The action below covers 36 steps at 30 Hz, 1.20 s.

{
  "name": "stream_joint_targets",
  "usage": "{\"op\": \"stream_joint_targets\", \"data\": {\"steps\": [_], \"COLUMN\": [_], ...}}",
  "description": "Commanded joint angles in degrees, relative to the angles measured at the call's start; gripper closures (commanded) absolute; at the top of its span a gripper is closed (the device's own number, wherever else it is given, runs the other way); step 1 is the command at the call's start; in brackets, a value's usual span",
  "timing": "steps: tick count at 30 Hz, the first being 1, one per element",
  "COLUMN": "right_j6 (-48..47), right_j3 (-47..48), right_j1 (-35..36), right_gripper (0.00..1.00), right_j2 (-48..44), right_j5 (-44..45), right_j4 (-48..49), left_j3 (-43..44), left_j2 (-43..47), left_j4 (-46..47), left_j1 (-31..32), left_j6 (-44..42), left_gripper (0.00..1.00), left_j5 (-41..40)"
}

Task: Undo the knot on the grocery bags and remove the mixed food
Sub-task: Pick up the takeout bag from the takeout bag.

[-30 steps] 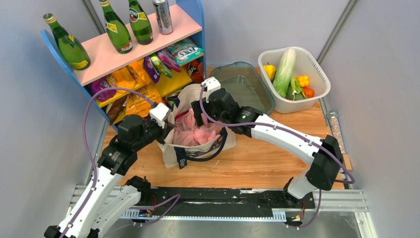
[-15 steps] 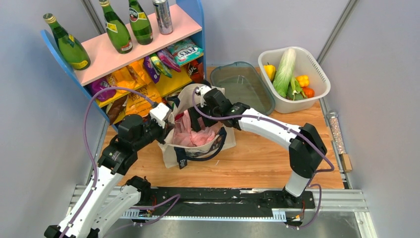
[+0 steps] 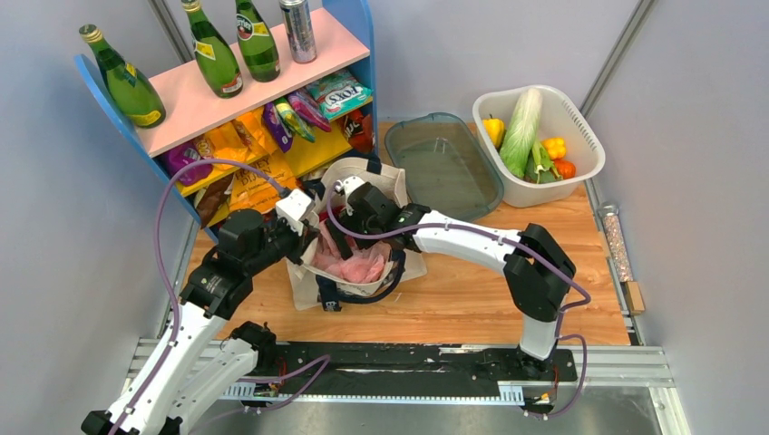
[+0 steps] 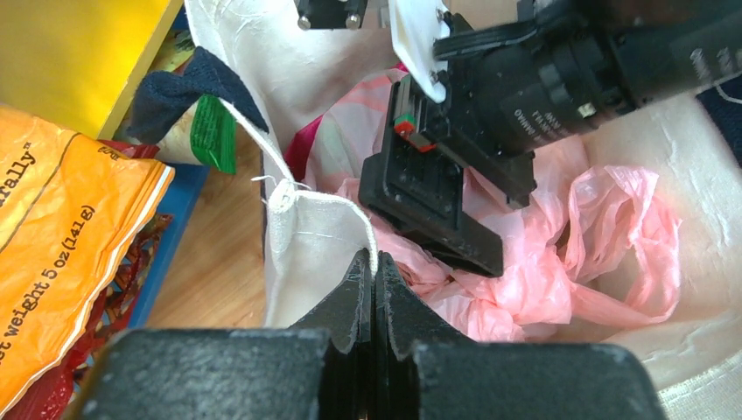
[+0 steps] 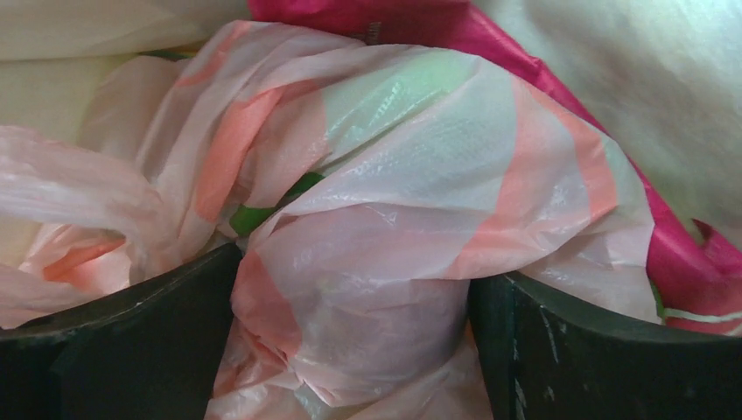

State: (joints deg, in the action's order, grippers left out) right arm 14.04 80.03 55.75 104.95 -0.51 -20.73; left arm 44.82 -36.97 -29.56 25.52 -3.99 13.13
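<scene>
The left arm reaches up from 7 o'clock, its forearm leaning toward the canvas tote (image 3: 390, 181) in the middle of the table (image 3: 472, 299); the left gripper (image 4: 374, 262) has its jaws pressed together on the hem of the tote's 9 o'clock rim. The right arm rises at 5 o'clock, folds at the elbow and stretches toward 9 o'clock, its wrist dipped into the tote's mouth. The right gripper (image 5: 354, 271) has its jaws wide apart, one on each side of a bulge of the pink bag (image 3: 358, 263); whether they press on it cannot be told. The pink bag lies crumpled inside the tote, its mass running roughly from 10 to 4 o'clock, with loose loops at the 4 o'clock end. A magenta packet (image 5: 394, 17) sits against the bag's far side, and something green (image 5: 254, 217) shows through the plastic. The tote's mouth faces upward, its long axis about 7 to 1 o'clock. A shelf (image 3: 227, 100) of bottles and snack packets stands just beside it at 10 o'clock, a clear tray (image 3: 444, 159) at 1 o'clock, and a white basket (image 3: 580, 136) of vegetables at 2 o'clock.
</scene>
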Motion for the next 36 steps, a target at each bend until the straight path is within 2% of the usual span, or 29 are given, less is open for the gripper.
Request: {"op": "stream_joint_targets", "data": {"steps": [1,3,5,8,9,11,12,13,20,26,36], "right_j6": [3.07,4.58,6.34,7.98,8.23,8.68,8.61,8.37,4.27,2.00,4.18], "right_j3": [-1.95,-2.86,-4.00,-6.00,-6.48,-7.24,-7.61,-7.97,-11.26,-15.33,-18.95], "right_j1": [1.95,1.95,1.94,1.91,1.84,1.70,1.58,1.48,1.38,1.34,1.29], "right_gripper": [0.00,0.00,0.07,0.34,0.46,0.78,0.90,0.99,1.00,1.00,1.00], "right_j2": [5.54,6.87,7.82,7.13,6.59,4.74,3.68,2.38,-12.05,-25.87,-37.74], "right_j5": [12.81,13.42,13.27,12.53,12.10,11.33,10.73,10.23,6.53,3.97,5.36], "right_j4": [-5.05,-5.03,-4.25,-1.62,-0.83,0.74,1.71,2.64,8.85,14.96,24.86], "left_j3": [0.71,0.71,0.71,0.73,0.65,0.56,0.55,0.54,0.46,0.01,0.01], "left_j2": [0.32,0.39,0.55,0.93,1.22,1.54,1.77,1.84,2.90,3.21,0.97], "left_j4": [6.27,6.26,6.27,6.23,6.19,6.24,6.25,6.27,6.23,6.79,7.20], "left_j1": [0.23,0.23,0.23,0.23,0.23,0.23,0.23,0.23,0.23,0.23,0.23], "left_j6": [-1.66,-1.58,-1.63,-1.53,-1.54,-1.55,-1.53,-1.54,-1.56,-1.90,-1.78], "left_gripper": [1.00,1.00,1.00,1.00,1.00,1.00,1.00,1.00,1.00,1.00,1.00], "left_j5": [0.78,0.20,-0.46,-1.82,-2.39,-2.90,-3.09,-3.47,-3.65,0.21,7.77]}}
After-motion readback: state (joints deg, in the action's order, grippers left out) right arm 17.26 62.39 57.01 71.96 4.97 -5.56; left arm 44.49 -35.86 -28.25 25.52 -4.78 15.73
